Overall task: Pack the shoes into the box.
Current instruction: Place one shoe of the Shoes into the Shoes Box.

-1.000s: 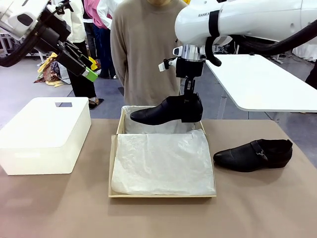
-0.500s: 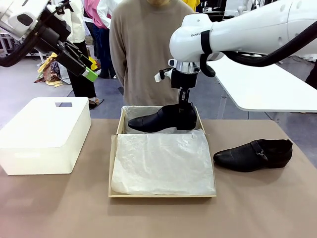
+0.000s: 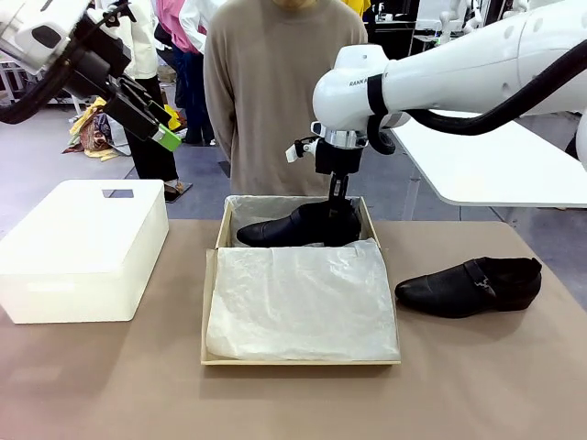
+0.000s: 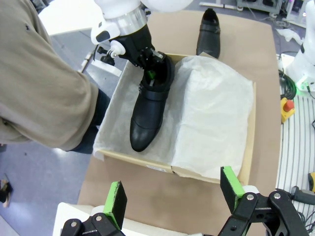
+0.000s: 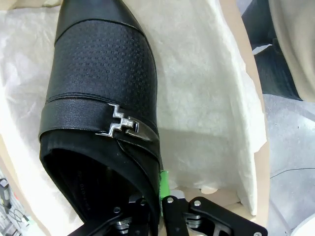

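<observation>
One black shoe hangs low in the far part of the box, toe pointing left, over white tissue paper. My right gripper is shut on its heel collar. In the right wrist view the shoe and its metal buckle fill the frame, with my right gripper pinching the rim. The other shoe lies on the table to the right of the box. My left gripper hangs open, high at the upper left. The left wrist view has it well above the box, holding nothing.
A white plastic bin stands on the table left of the box. A person in a beige sweater stands just behind the box's far edge. A white table lies beyond at the right.
My right gripper has come down and slightly left, lowering the held shoe from above the box's far rim into the box. The left arm has not moved.
</observation>
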Robot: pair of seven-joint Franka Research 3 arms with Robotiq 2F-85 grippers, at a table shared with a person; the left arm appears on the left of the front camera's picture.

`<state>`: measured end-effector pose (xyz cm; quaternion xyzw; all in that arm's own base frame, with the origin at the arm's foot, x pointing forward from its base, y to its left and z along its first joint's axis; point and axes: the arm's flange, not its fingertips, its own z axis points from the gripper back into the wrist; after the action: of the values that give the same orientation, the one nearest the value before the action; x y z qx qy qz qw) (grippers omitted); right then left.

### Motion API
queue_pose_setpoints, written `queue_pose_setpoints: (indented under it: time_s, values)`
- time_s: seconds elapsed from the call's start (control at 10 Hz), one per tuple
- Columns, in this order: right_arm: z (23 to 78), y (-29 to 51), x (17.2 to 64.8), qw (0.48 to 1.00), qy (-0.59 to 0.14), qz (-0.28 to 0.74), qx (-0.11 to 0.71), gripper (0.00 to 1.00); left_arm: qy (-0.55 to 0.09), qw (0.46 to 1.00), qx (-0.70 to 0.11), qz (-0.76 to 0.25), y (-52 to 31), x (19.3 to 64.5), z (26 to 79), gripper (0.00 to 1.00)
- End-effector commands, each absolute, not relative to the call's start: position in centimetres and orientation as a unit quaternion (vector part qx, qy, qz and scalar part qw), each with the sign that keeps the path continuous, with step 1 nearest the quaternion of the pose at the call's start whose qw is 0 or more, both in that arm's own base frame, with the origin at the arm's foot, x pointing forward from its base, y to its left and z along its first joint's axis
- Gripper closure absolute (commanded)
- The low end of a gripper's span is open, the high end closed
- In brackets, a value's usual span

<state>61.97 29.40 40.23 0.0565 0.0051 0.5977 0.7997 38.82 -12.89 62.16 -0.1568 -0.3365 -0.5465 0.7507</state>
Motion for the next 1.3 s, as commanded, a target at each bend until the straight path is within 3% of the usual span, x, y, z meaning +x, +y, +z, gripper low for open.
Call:
queue_pose_setpoints:
  time_s: [0.0, 0.7, 1.2]
  values:
    - [39.5, 29.3, 62.0, 0.802, -0.010, 0.595, 0.049, 1.00, -0.342, 0.742, -0.168, -0.551, -12.7, 38.7, 61.9, 0.00]
    - [36.8, 29.9, 63.1, 0.796, -0.007, 0.603, 0.052, 1.00, -0.342, 0.742, -0.168, -0.551, -12.7, 38.7, 61.9, 0.00]
    - [38.7, 29.3, 62.8, 0.795, -0.001, 0.602, 0.074, 0.05, -0.342, 0.742, -0.168, -0.551, -12.7, 38.7, 61.9, 0.00]
